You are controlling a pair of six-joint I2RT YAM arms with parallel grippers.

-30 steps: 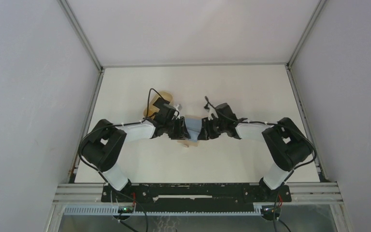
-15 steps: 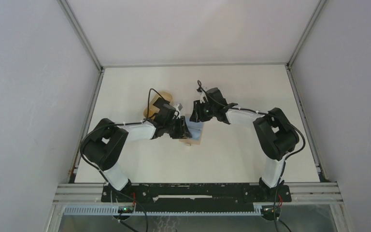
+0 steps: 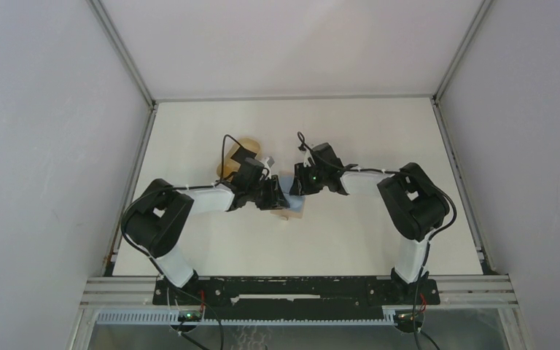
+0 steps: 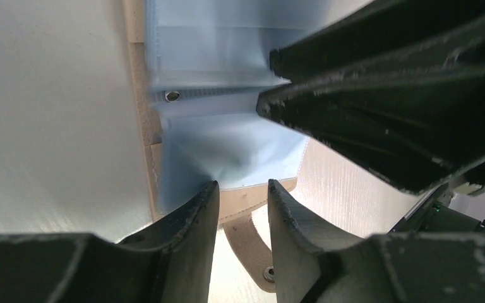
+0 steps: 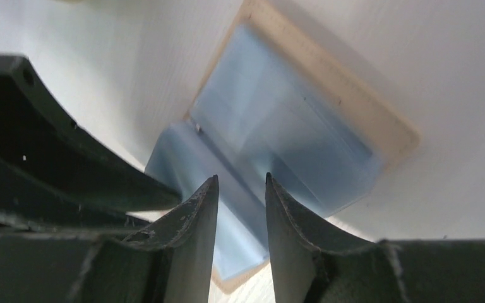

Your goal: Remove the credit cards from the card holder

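Card holder [image 5: 341, 85] on table [image 3: 364, 131] between left claw [image 4: 243, 189] and right claw [image 5: 242, 183]; credit cards [image 4: 227, 145] inside.

I see a flat off-white tabletop [image 3: 350, 131] from above. Left of its middle sits an oval tan tray [image 3: 246, 141], with only the far part in my view. Plain grey walls [image 3: 44, 146] close the tabletop in on the left, right and back. Silver aluminium frame rails [image 3: 133, 171] run along its edges. A white slotted cable duct [image 3: 277, 319] lies just past its near edge.
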